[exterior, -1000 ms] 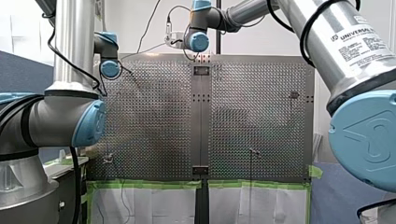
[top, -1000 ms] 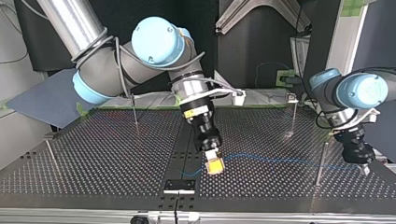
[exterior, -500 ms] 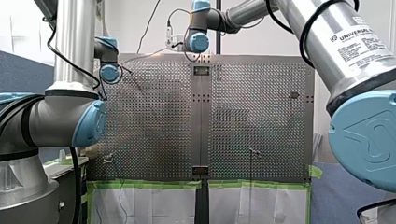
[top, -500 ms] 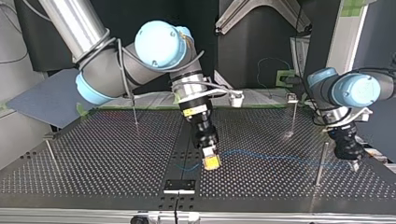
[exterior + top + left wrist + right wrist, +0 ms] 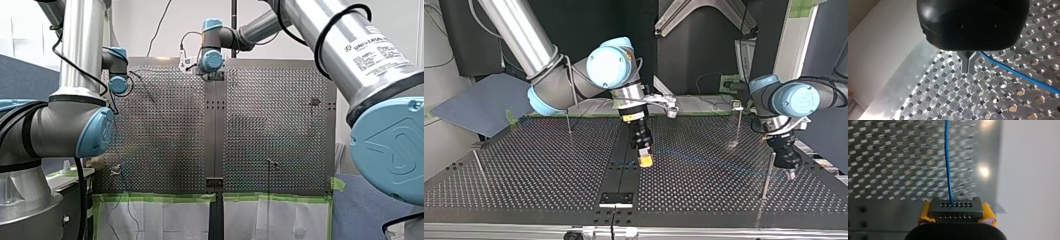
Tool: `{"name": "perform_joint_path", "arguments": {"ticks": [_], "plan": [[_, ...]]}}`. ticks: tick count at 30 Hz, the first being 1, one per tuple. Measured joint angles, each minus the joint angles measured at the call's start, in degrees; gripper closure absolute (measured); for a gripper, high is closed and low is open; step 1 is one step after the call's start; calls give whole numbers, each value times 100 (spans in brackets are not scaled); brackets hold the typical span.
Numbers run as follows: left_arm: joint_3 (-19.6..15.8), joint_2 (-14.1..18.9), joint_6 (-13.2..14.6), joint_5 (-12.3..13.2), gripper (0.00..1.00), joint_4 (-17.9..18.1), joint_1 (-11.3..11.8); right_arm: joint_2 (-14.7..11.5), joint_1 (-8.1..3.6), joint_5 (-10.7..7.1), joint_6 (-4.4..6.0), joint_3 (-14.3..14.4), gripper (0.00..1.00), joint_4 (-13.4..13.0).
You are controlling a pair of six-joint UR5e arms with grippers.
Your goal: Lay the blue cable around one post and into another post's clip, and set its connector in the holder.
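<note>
Pads of yellow on my right gripper are clamped on the black connector; the blue cable leaves the connector's face and runs straight ahead over the perforated table. At the cable's other end my left gripper has its metal fingers pressed together; the cable comes out right at their side, pinched there as far as the wrist view shows; in the top view it hangs clear of the table between the two grippers and passes just beside a thin post.

Compared with a second ago, my right gripper has drawn back from the table's near edge toward the arms, and the slack loop beside it is still there; my left gripper has slid toward the top view's left, closer to that post; in the front view both wrists sit lower in the picture.

Three more thin posts stand well apart on the table; a black plate sits on the centre strip at the near edge; green tape lines the table's edge, with white sheeting below it and a grey-blue panel at the top view's left.
</note>
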Motion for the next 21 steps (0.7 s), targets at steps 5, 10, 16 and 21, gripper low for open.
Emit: {"name": "perform_joint_path", "arguments": {"ticks": [5,10,16,21], "plan": [[-66,-2,-10,5,100,9,-16,30,-34,55,-15,209,100,-127],[-180,-2,-15,-45,92,27,-42,39,-63,71,-17,472,100,-323],[-208,-2,-218,-55,90,14,-69,41,-83,157,-22,791,100,-394],[-243,-2,-379,-143,86,-74,-100,41,-145,184,-2,1044,100,-578]]}}
